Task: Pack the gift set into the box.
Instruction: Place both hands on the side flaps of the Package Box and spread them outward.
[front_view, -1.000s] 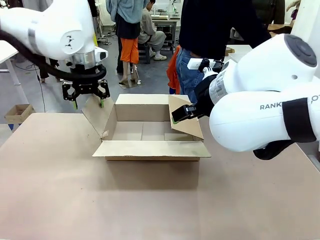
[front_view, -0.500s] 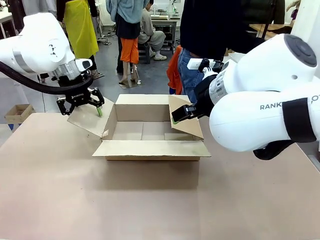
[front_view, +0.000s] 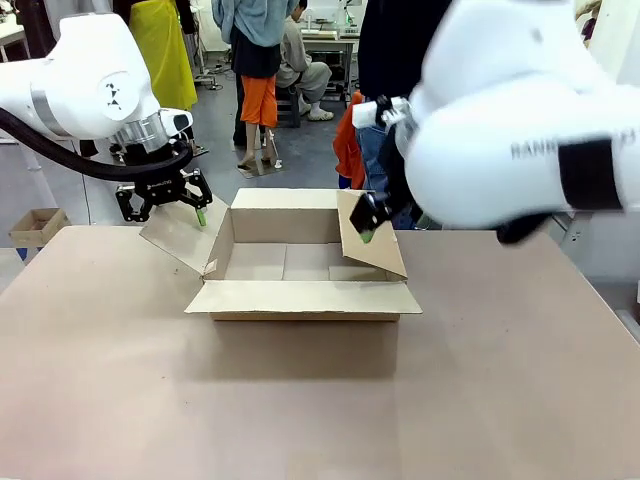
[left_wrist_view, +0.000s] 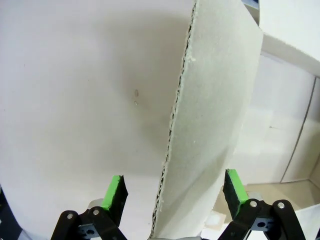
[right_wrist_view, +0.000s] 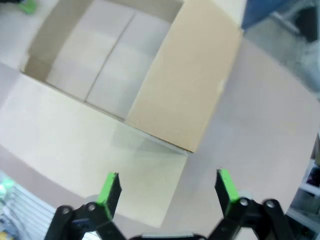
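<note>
Shallow brown corrugated box (front_view: 285, 264) stands open at mid-table (front_view: 300, 400), near flap lying flat and side flaps raised. The left gripper (front_view: 166, 210), fingers spread, straddles the left flap's (front_view: 185, 236) edge without pinching. The right gripper (right_wrist_view: 167, 186), likewise spread, hovers above the right flap (front_view: 378, 248).

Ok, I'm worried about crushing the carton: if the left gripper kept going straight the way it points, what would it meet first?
The left flap: its corrugated edge stands between the open fingers of the left gripper, so it would likely slide deeper toward the palm. Depth there is unclear.
</note>
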